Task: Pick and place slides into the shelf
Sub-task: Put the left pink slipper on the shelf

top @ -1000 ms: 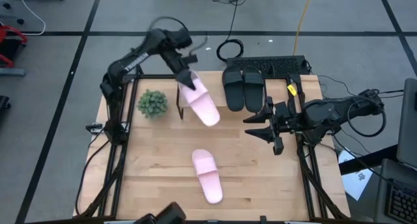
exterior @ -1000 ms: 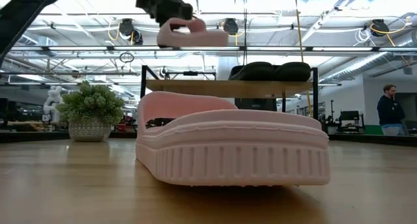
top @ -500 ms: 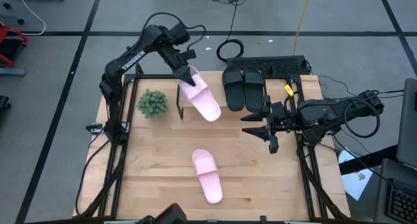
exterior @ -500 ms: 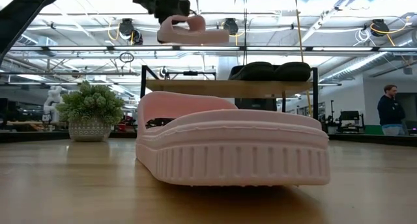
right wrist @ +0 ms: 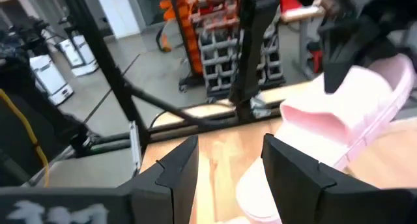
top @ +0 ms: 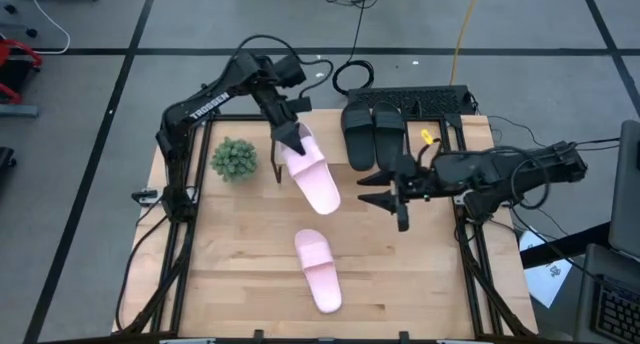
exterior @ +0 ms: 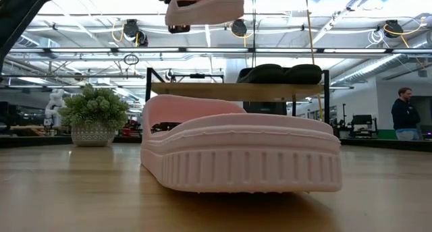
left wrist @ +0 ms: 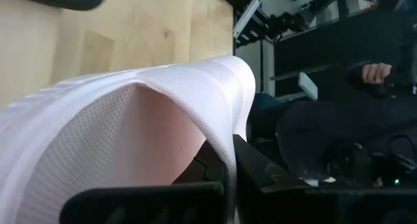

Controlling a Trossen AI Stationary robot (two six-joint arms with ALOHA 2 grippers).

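Hanging in the air above the shelf's [top: 283, 162] left end, one light pink slide [top: 311, 168] is pinched at its toe end by the left gripper [top: 291, 132], whose fingers are pressed onto it; the sandal tilts so that its heel points out toward the middle of the table [top: 240, 254]. In the left wrist view its wide strap [left wrist: 163, 100] arches as a pale, finely dimpled band. From table height the same sandal shows well above the shelf's light plank top, its thick sole level and its strap up. The second pink slide [top: 318, 269] lies flat on the table, well apart from the shelf, nearer the front edge and about midway between the side edges; close to the low camera its sole shows a ribbed side wall. The black pair [top: 375, 136] sits side by side on the shelf's right half, touching each other. The right gripper [top: 383, 191] hovers with its fingers spread and empty, over the table just in front of the shelf's right end. A small potted plant [top: 234, 158] stands by the table's left edge, just beside the shelf.
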